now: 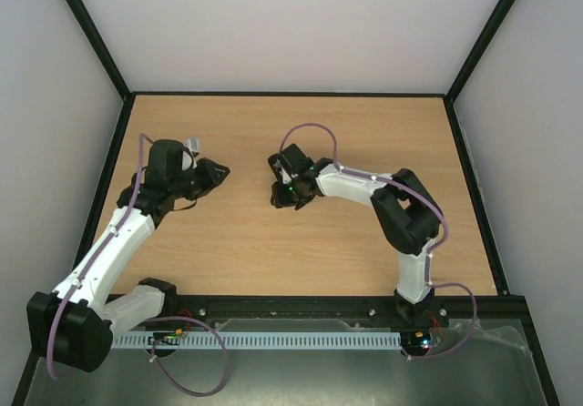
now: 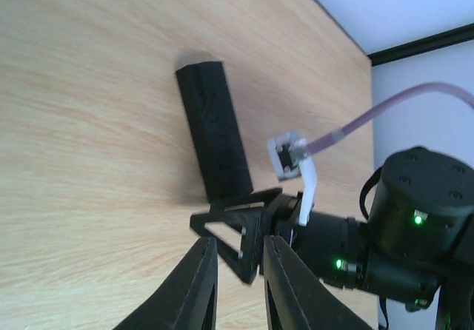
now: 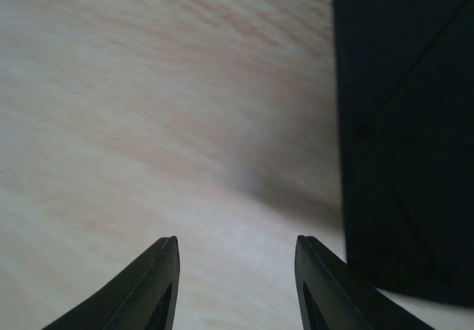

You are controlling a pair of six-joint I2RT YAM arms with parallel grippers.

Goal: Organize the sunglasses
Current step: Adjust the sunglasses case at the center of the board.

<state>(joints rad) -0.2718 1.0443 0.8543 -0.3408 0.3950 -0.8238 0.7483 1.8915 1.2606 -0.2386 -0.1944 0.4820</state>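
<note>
Left arm (image 1: 118,233): from its base at the near edge it runs up the left side of the table (image 1: 346,242), with the wrist turned right toward the case (image 2: 213,130).

Left gripper (image 2: 239,240): fingers only a narrow slit apart, nothing between them. It points at the near end of the case and sits short of it.

Right arm (image 1: 401,210): elbow folded out to the right of the case, forearm running left toward it, wrist low over the table.

Right gripper (image 3: 237,240): fingers moderately apart, bare table between them, holding nothing. In its own wrist view the case fills the right side, just outside the right finger and not between the fingers.

Case: black, long, closed, lying flat on the table. In the left wrist view its near end meets the right gripper's finger frame. Whether they touch cannot be told.

Contents: hidden by the closed case.

Sunglasses: not seen in any view. Whether they lie inside the case cannot be told.
</note>
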